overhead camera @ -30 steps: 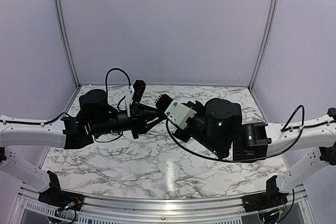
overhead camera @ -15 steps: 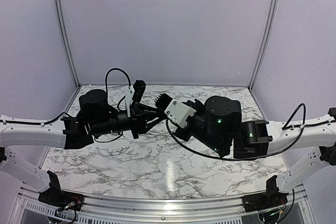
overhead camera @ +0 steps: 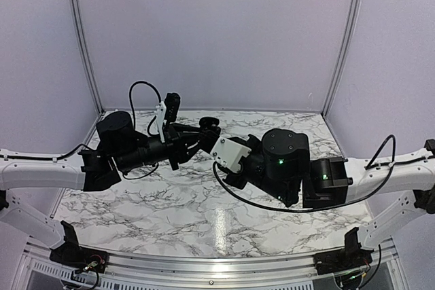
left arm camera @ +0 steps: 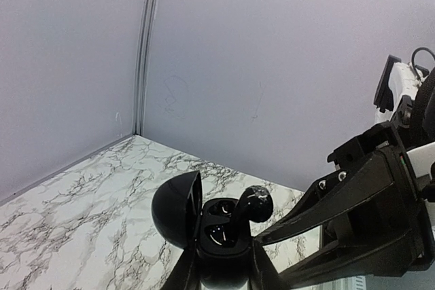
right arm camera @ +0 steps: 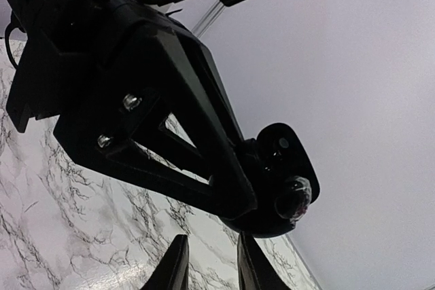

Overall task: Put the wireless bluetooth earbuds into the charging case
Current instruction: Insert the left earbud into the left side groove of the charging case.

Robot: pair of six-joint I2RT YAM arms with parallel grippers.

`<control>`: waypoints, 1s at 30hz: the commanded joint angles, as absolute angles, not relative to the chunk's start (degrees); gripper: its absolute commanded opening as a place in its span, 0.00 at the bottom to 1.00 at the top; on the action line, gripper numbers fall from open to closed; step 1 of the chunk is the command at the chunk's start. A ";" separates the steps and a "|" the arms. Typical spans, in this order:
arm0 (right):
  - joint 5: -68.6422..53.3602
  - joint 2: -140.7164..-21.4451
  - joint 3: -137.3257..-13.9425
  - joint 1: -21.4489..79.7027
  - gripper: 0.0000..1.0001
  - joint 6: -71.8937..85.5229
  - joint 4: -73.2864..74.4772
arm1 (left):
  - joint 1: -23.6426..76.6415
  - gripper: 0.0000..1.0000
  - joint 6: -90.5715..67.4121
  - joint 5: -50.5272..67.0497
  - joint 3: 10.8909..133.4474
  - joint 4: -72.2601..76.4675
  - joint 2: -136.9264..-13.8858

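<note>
We see the left tool (left arm camera: 221,273) clamped shut on the charging case (left arm camera: 216,246), which here is glossy black. It holds the case in the air above the marbled bench (left arm camera: 68,222). The case sits base-down between the fingers with its opening facing up. Its lid (left arm camera: 175,210) is swung open to the left in the left wrist view and stands nearly upright. One earbud (left arm camera: 253,203) stands in the right-hand well, long axis close to vertical and leaning right, rounded head uppermost and well proud of the rim. We cannot tell whether the other well is filled. The right tool (right arm camera: 209,263) sits just beside the case, its fingers slightly parted and gripping nothing.
</note>
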State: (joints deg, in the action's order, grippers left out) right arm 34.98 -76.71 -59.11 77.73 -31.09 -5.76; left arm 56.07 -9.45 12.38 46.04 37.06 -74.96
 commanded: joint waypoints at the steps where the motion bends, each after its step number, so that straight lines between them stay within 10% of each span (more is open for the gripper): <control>1: 34.49 -76.68 -60.27 78.18 0.28 -30.19 -5.09 | 55.72 0.00 -9.65 12.76 46.99 41.81 -74.27; 17: 23.79 -65.68 -57.74 74.57 0.39 -23.40 -2.43 | 54.36 0.00 -12.11 15.94 45.00 45.28 -74.05; 30: 17.21 -66.67 -61.84 72.95 0.24 -22.85 2.19 | 54.23 0.00 -13.16 26.59 44.75 47.90 -74.52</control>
State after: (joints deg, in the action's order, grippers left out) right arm 20.53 -66.26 -58.65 73.32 -23.73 0.38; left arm 54.43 -12.27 22.31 45.10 44.31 -74.96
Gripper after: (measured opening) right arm 0.248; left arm 0.224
